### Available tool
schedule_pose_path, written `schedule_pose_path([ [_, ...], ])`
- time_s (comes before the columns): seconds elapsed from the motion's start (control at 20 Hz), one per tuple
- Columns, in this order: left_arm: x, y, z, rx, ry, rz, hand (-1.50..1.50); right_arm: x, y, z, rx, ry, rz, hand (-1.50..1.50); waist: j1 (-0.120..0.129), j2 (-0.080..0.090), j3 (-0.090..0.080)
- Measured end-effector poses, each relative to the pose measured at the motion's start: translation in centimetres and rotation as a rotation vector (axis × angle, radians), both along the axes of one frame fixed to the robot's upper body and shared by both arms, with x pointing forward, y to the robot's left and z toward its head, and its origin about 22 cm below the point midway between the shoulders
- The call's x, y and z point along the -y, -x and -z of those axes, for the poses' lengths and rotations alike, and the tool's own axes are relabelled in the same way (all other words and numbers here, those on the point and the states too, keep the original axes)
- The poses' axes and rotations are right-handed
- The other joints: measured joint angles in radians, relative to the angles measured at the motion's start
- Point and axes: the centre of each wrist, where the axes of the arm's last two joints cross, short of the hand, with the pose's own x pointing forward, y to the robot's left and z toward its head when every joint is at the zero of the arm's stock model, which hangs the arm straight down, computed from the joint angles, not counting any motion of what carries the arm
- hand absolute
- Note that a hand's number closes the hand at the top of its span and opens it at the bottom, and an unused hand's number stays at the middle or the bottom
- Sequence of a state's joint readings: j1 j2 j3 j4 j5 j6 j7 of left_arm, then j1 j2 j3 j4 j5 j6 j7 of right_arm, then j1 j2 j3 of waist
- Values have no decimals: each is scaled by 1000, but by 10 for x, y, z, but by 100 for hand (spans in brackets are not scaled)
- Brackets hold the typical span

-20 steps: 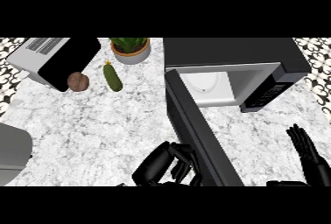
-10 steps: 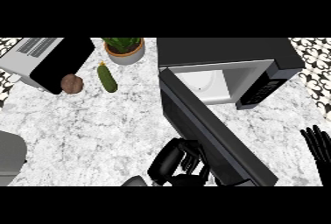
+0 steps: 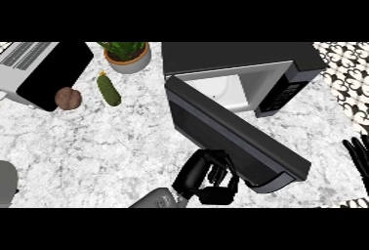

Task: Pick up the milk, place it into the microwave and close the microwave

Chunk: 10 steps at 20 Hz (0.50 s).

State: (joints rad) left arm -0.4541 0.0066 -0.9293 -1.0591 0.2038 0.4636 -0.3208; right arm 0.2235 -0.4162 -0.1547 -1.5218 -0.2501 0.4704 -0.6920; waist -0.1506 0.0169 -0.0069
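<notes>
Milk (image 3: pixel 216 87) seen as a white shape inside the microwave (image 3: pixel 241 66), in the open cavity behind the door. Microwave door (image 3: pixel 234 134) swung further toward closing than half a second ago, now angled diagonally across the cavity mouth and covering more of it, its outer end lying lower right over the surface (image 3: pixel 108 146). Left robot hand (image 3: pixel 205 171) pressed against the door's outer face near its lower edge, fingers curled, grasping nothing; shifted up and right with the door since the earlier frame. Right robot hand (image 3: pixel 358 156) at the right edge, released, fingers straight and upward, resting; only part of it showing. Further out, to the left of the microwave: a green cucumber (image 3: pixel 109 90), a brown round item (image 3: pixel 68 98) just beside a dark appliance (image 3: pixel 43 68) at the upper left, and a potted plant (image 3: pixel 127 53) near the top edge. All of these sit lower and further left in view than before.
</notes>
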Motion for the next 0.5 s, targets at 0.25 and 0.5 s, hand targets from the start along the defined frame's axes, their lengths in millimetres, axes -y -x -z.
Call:
schedule_pose_path([
  [0.25,7,-7,-10,13,64,-38,150,-9,-4,-20,12,-8,-74,-150,-29,6,-1],
  [0.5,12,-19,-23,40,120,-129,150,-7,-11,-42,32,30,-125,-150,-50,12,-1],
])
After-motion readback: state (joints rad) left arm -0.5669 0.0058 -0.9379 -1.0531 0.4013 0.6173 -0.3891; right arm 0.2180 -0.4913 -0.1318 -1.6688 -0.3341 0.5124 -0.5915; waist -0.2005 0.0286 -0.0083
